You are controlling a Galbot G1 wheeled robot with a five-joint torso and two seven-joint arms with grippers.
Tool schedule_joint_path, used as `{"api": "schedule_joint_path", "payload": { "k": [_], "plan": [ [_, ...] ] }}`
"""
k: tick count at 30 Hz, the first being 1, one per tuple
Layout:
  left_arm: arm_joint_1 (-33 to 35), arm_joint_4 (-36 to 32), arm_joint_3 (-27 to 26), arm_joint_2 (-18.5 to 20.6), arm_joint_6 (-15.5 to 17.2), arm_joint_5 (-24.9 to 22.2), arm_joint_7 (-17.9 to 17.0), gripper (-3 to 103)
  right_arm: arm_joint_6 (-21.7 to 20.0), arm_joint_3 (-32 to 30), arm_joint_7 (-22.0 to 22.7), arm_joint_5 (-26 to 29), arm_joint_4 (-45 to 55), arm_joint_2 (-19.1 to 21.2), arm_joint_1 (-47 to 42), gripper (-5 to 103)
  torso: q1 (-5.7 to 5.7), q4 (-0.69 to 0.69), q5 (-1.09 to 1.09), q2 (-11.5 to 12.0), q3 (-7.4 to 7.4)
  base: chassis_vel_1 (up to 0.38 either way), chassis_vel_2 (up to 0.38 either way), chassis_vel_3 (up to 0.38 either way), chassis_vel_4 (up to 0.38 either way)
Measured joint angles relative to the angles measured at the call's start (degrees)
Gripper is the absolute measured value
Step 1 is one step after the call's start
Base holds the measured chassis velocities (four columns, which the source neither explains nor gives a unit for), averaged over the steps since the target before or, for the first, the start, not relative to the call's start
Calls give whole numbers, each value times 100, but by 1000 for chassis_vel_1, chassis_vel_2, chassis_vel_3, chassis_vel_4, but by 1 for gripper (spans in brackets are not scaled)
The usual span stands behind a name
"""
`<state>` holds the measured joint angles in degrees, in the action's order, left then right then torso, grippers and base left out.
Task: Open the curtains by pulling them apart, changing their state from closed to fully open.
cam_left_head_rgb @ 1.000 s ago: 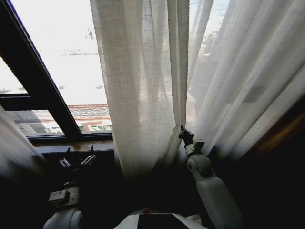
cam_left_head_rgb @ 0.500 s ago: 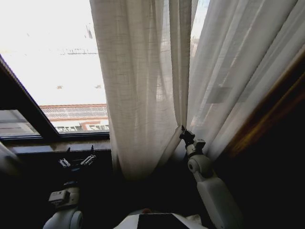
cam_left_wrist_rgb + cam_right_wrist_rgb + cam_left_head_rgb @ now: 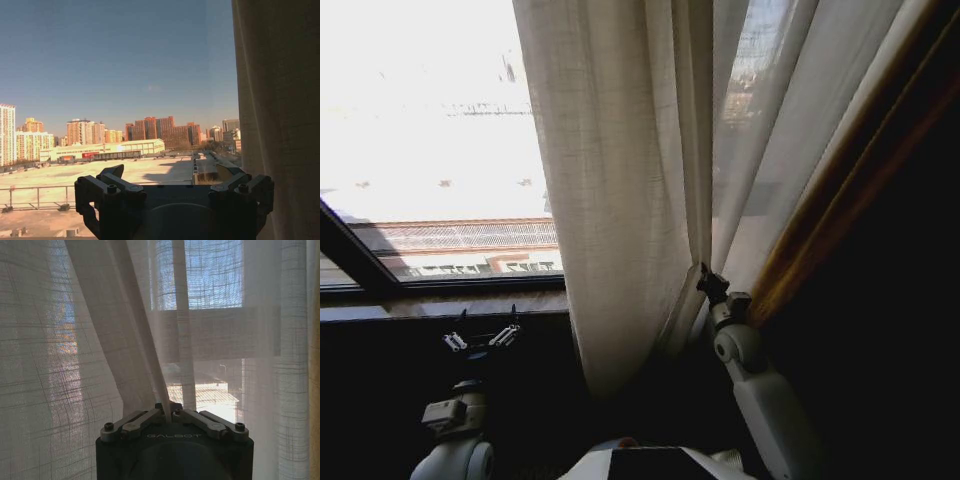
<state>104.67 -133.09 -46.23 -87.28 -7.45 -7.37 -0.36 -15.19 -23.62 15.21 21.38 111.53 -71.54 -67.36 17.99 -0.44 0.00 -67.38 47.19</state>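
The curtains [image 3: 620, 200] hang as sheer cream pleated panels from the middle of the head view to its right, with bare window glass to their left. My right gripper [image 3: 704, 273] is raised at the curtain's inner edge. In the right wrist view this gripper [image 3: 167, 411] is shut on a narrow fold of the curtain [image 3: 75, 340], which rises from between its fingers. My left gripper [image 3: 480, 335] sits low under the window sill, open and holding nothing. In the left wrist view it [image 3: 172, 187] faces the glass, and the curtain edge [image 3: 280, 100] hangs beside it.
A black window frame bar [image 3: 350, 255] slants across the lower left above the sill [image 3: 440, 303]. A brown drape edge [image 3: 840, 190] runs diagonally at the right, with dark wall beyond it. Rooftops and buildings [image 3: 145, 132] lie outside.
The whole head view has shifted: window bars slid left, the brown drape moved in from the right. The curtain is bunched tighter toward the right. Both arms keep their pose.
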Motion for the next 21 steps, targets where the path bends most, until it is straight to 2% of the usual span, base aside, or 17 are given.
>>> {"api": "schedule_joint_path", "payload": {
  "k": [10,18,20,21],
  "plan": [
    [14,-1,14,-16,-1,12,2,100,126,29,-1,-47,-37,7,-25,0,-1,0,3,0,0,-348,-323,345,316],
    [21,-6,26,-33,-7,24,5,100,141,27,3,-61,-65,13,-12,0,-1,-2,4,0,0,-63,-102,80,79],
    [25,-5,28,-35,-11,31,2,100,141,28,8,-61,-81,6,-4,0,0,1,-7,0,0,10,27,-16,-9],
    [25,-5,28,-34,-11,32,0,100,141,16,9,-61,-90,4,5,0,0,3,-5,0,0,42,53,-51,-47]
  ]
}}
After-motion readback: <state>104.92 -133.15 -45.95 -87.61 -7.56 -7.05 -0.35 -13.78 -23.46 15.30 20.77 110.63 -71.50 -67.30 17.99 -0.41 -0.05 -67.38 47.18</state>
